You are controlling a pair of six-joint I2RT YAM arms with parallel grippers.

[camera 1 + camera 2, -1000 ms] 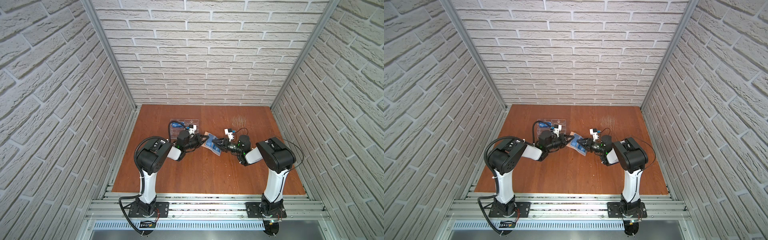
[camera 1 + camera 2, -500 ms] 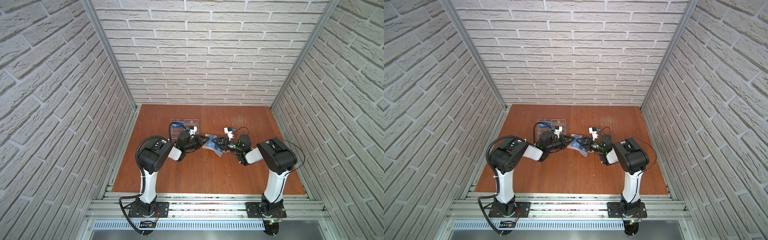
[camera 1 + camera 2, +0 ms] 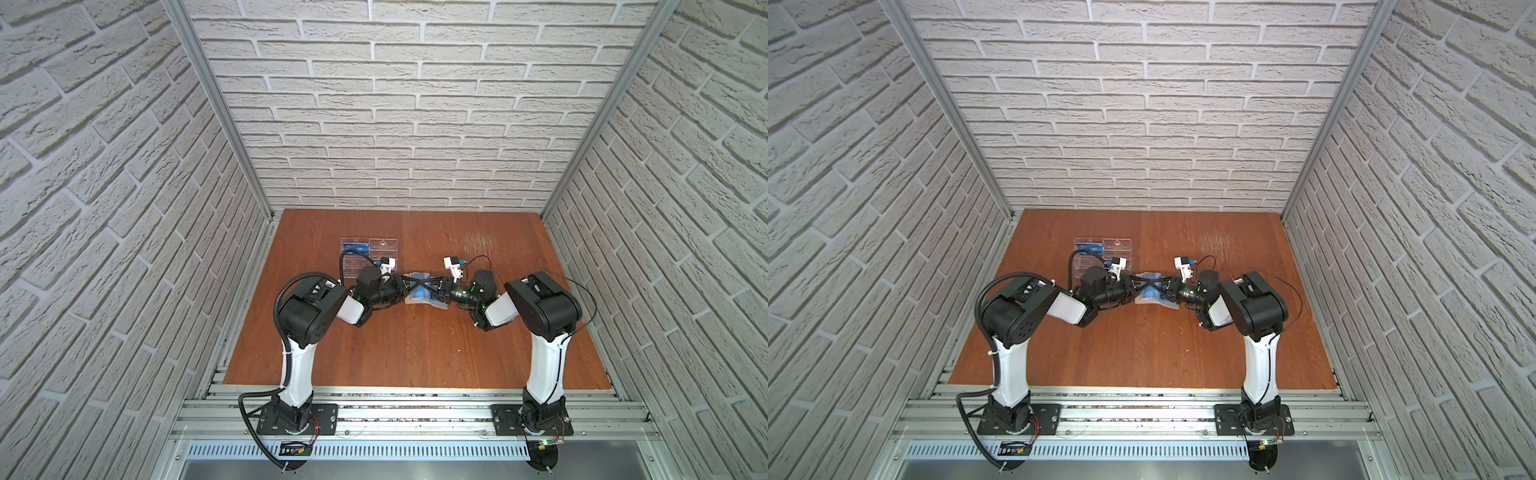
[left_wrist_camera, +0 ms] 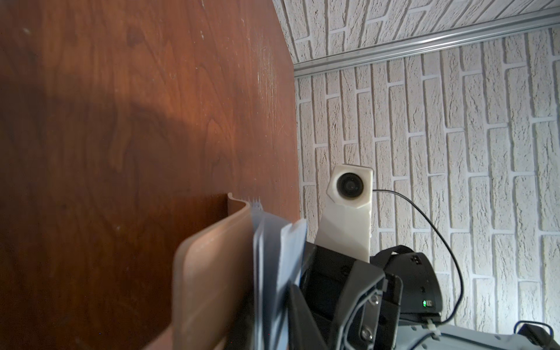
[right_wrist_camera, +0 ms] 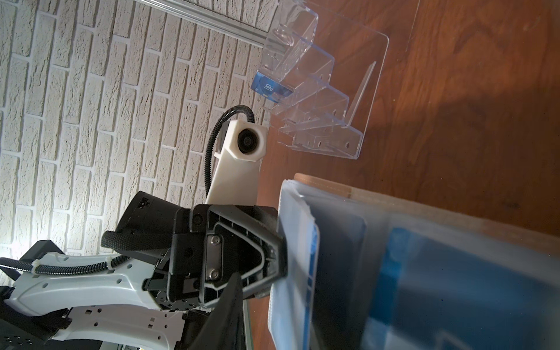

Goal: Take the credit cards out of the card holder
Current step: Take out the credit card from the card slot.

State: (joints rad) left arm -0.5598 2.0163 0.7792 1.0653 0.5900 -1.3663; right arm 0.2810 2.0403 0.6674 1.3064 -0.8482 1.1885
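- Two hands meet over the middle of the table (image 3: 415, 357). The left hand (image 3: 409, 286) and the right hand (image 3: 434, 286) reach in from opposite sides, and in both top views their dark fingers cross above the card holder (image 3: 432, 306).
- The card holder lies open between the arms, tan cover down and clear sleeve pages (image 5: 291, 242) facing up. Its long axis runs side to side, from one hand towards the other.
- It sits near a clear tiered rack (image 3: 380, 245) but apart from it, on the side towards the arm bases.
- In the left wrist view, one edge of the tan cover (image 4: 206, 272) curls up off the wood, and the sleeve pages (image 4: 269, 257) stand beside it.
- In the right wrist view, a stitched tan edge (image 5: 394, 200) shows under the stacked sleeves.
- The credit cards (image 5: 454, 288) show as blurred blue rectangles inside the sleeves. One more blue card (image 5: 269, 88) with white lettering stands in the rack.
- A left finger (image 5: 272, 257) touches the edge of the sleeve pages. Whether that hand is pinching them cannot be told.
- The right hand's fingers are among the pages, and they are parted.
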